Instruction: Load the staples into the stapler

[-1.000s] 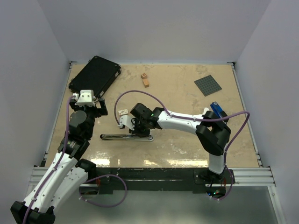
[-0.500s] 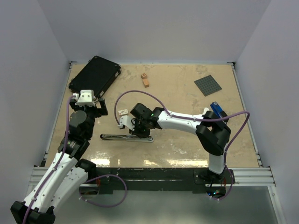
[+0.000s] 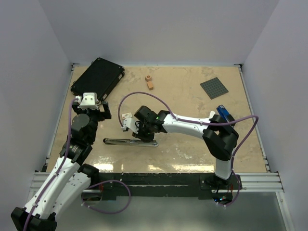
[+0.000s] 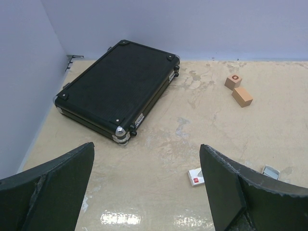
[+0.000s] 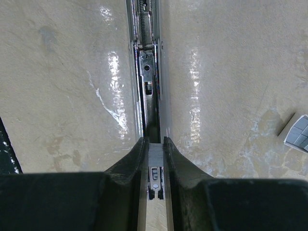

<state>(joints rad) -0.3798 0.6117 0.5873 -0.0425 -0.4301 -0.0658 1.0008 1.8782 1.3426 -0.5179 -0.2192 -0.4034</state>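
Silver stapler (image 5: 149,72) lies opened, its channel running toward 12 o'clock; the staples (image 5: 155,155) are pinched over it by the right gripper (image 5: 154,144). Insertion is judged in hand; aligned lowering is needed.

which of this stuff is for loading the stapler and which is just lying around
For the job: stapler, staples, right gripper holding them.
Lying about: black case, wooden blocks, grey plate, blue stapler.
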